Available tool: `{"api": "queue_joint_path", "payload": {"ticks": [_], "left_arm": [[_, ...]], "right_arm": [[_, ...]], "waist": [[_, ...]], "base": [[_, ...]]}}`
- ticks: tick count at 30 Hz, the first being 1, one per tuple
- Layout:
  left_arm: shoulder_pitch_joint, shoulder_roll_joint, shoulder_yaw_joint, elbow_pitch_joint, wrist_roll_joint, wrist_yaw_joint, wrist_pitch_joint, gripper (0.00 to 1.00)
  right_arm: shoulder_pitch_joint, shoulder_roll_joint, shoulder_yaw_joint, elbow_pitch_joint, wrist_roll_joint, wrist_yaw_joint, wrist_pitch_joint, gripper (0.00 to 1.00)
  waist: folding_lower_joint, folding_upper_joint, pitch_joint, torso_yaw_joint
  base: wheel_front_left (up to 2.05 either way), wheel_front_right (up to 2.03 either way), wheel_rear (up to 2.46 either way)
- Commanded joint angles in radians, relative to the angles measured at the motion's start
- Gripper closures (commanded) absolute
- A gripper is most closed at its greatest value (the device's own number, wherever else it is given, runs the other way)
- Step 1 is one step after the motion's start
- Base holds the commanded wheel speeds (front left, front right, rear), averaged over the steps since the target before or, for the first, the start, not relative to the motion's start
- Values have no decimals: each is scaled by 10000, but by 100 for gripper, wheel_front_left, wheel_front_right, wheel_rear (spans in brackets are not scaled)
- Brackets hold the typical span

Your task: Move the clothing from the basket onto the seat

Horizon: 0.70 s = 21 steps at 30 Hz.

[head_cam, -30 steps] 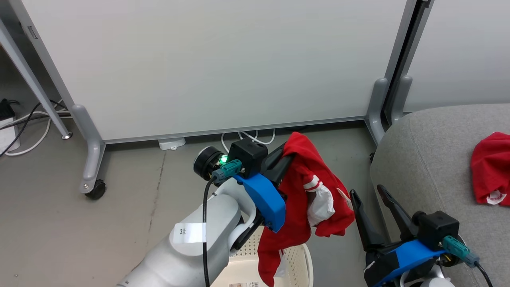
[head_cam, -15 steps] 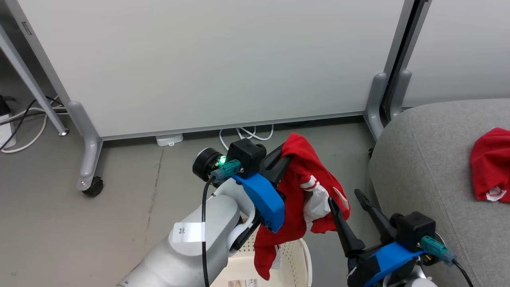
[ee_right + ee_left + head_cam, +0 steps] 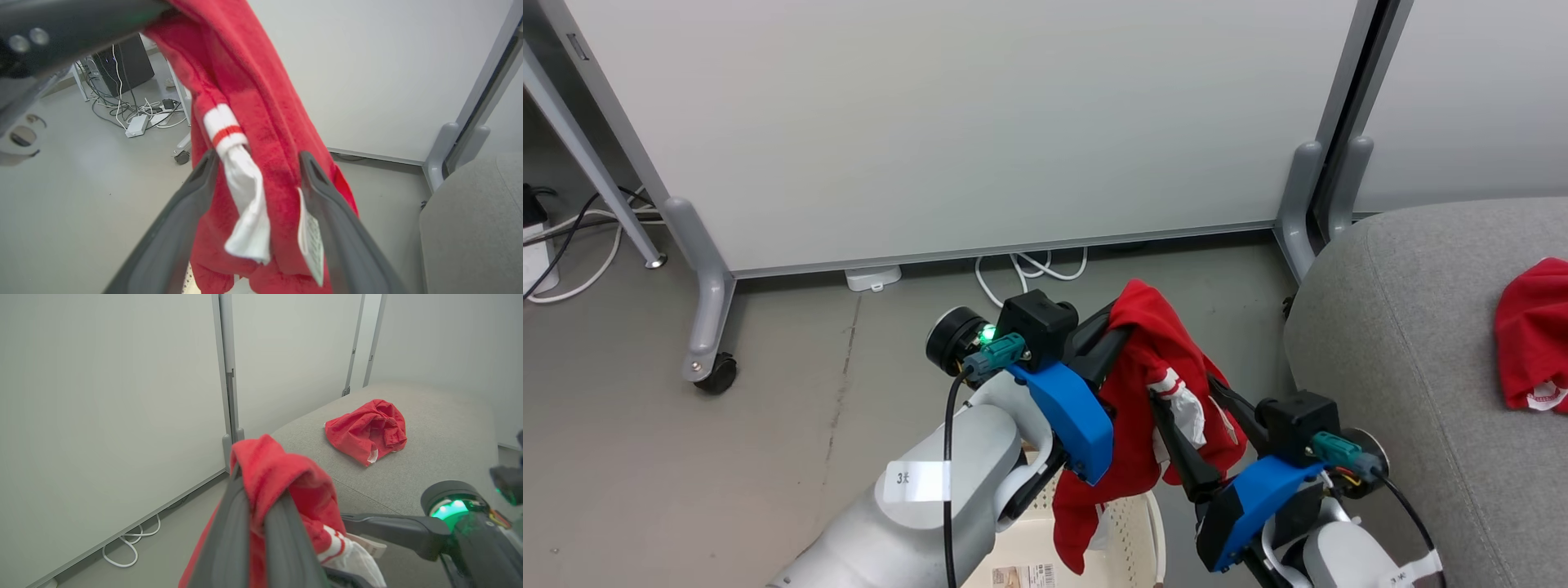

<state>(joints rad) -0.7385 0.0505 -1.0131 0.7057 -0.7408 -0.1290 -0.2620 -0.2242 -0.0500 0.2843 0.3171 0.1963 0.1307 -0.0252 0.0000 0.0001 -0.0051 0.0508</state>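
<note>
Left pincer (image 3: 258,489) pinching red garment (image 3: 1131,425); right pincer (image 3: 257,157) spread wide, straddling hanging folds

Item one, my left gripper (image 3: 259,494): I see its dark fingers pinching a bright red soft garment with white stripe trim (image 3: 286,477). Item two, a second crumpled red garment (image 3: 365,430), lying on the light grey upholstered seat cushion (image 3: 441,449).

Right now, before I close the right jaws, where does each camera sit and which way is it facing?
Head view: high on the robot, looking down at floor, partition, sofa and basket; left forearm and right forearm show.
Left wrist view: along the left jaws, shut on the hanging shirt, toward the sofa and second shirt.
Right wrist view: along the open right jaws straddling the hanging shirt, toward the partition.
Shared: all three see the hanging shirt.
</note>
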Motion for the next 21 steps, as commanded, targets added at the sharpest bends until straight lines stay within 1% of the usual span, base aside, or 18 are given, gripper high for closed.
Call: {"api": "queue_joint_path", "payload": {"ticks": [1, 7, 14, 15, 16, 17, 21], "left_arm": [[-25, -2, -11, -28, -68, -25, -45, 100], [-31, -3, -144, -50, -137, -25, -45, 100], [-60, -3, -355, -125, -233, -25, -45, 100], [-55, -5, -379, -127, -235, -25, -45, 100], [-53, -5, -407, -132, -238, -25, -45, 100], [-56, -3, -432, -138, -256, -25, -45, 100], [-76, -4, -477, -126, -309, -25, -45, 100]], "right_arm": [[-266, -10, 95, 184, -66, 3, 35, 0], [-915, -10, 508, 1098, 38, 3, 9, 0], [-1591, -11, 1166, 2267, 533, 3, -326, 0], [-1641, -11, 1254, 2398, 629, 1, -381, 39], [-1695, -11, 1348, 2509, 730, 3, -439, 61], [-1752, -11, 1433, 2627, 806, 3, -507, 100], [-1942, -11, 1686, 2942, 1108, 1, -802, 100]], "waist": [[0, -1, 17, 17], [0, -1, 19, 37], [0, -1, -54, 47], [0, -1, -71, 47], [0, -1, -86, 48], [0, -1, -102, 48], [0, -1, -165, 40]], "base": [[0, 0, 0], [0, 0, 0], [0, 0, 0], [0, 0, 0], [0, 0, 0], [0, 0, 0], [0, 0, 0]]}}
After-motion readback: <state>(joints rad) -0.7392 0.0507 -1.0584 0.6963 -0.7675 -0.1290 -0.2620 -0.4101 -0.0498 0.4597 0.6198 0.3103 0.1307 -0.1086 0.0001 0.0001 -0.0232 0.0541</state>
